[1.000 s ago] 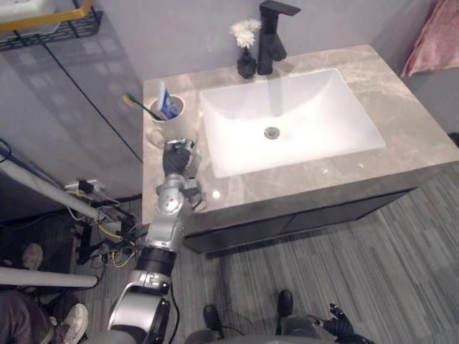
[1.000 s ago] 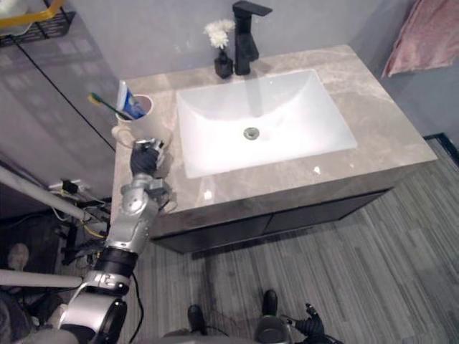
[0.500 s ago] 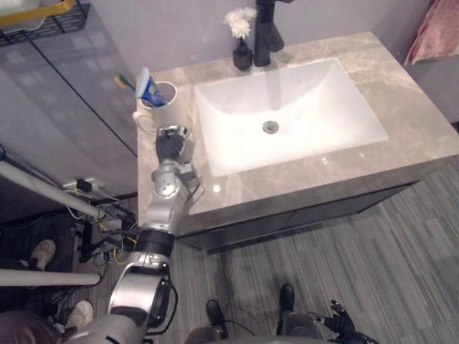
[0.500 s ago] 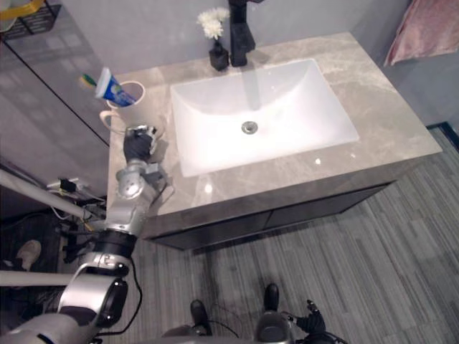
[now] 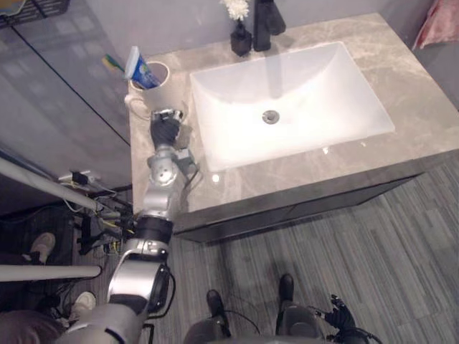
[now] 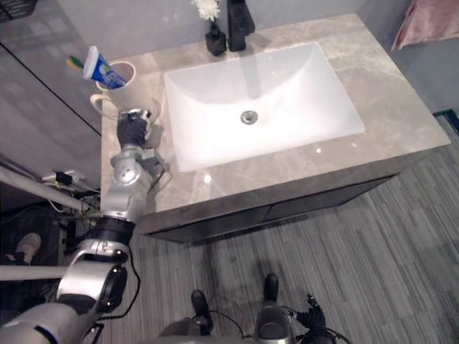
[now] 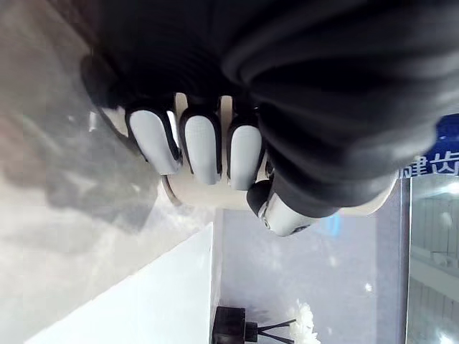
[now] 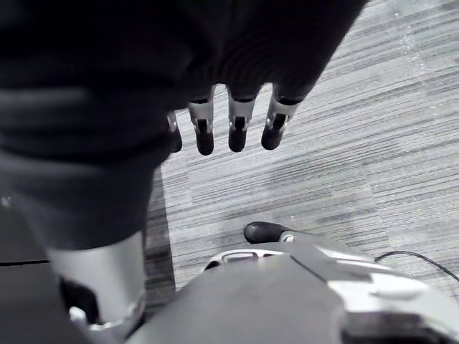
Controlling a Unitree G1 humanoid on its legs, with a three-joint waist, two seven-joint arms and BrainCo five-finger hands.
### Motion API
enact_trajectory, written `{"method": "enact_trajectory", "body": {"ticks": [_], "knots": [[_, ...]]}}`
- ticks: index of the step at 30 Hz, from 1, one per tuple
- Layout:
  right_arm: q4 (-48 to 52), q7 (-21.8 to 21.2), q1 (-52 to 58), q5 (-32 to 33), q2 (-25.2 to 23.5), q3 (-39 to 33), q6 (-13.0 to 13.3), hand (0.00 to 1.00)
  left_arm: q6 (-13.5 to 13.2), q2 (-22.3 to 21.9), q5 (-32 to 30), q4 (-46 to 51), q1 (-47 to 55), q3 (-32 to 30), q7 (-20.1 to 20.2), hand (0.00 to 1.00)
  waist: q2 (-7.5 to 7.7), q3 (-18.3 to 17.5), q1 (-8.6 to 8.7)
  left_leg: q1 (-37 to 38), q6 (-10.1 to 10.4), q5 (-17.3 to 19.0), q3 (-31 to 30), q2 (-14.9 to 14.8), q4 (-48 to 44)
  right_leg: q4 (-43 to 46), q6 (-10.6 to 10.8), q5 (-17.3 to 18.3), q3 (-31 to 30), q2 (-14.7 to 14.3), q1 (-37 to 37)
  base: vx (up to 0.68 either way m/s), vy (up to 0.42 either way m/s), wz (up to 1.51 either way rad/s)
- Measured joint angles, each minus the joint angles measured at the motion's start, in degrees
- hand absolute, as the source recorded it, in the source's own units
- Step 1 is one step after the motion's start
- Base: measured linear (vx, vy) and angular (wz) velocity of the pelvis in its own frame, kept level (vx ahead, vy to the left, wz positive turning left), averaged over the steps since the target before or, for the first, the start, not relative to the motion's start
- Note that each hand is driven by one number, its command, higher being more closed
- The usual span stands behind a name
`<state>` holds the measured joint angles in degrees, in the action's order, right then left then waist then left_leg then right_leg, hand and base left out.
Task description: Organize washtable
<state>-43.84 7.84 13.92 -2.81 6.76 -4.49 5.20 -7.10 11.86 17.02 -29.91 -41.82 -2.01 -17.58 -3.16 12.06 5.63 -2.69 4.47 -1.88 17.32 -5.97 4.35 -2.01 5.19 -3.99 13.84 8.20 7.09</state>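
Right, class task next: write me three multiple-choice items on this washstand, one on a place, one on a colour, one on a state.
1. Where is the cup? A left of the sink, on the counter; B inside the sink; C on the floor.
2. The flowers are: A red; B white; C yellow.
3. The cup is: A tipped over; B upside down; C upright.
Answers: A, it stands on the counter beside the sink; B, white blooms by the tap; C, its mouth faces up, toothpaste inside.
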Motion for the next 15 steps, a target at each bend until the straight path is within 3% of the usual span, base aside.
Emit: {"method": "enact_trajectory", "body": {"ticks": [15], "knots": [[2.9,0.9,0.1,0.5,-0.3,0.1,1.0,0.00,0.5,0.4,-2.0,-2.2,-8.8,-0.4,-0.4,1.00,0.69,3.9,-0.04,-3.6,0.0,0.0,0.2,-0.2,-2.3,3.3,0.0,0.0,-2.0,0.4,4.8,-0.04,-0.002,-0.04]]}}
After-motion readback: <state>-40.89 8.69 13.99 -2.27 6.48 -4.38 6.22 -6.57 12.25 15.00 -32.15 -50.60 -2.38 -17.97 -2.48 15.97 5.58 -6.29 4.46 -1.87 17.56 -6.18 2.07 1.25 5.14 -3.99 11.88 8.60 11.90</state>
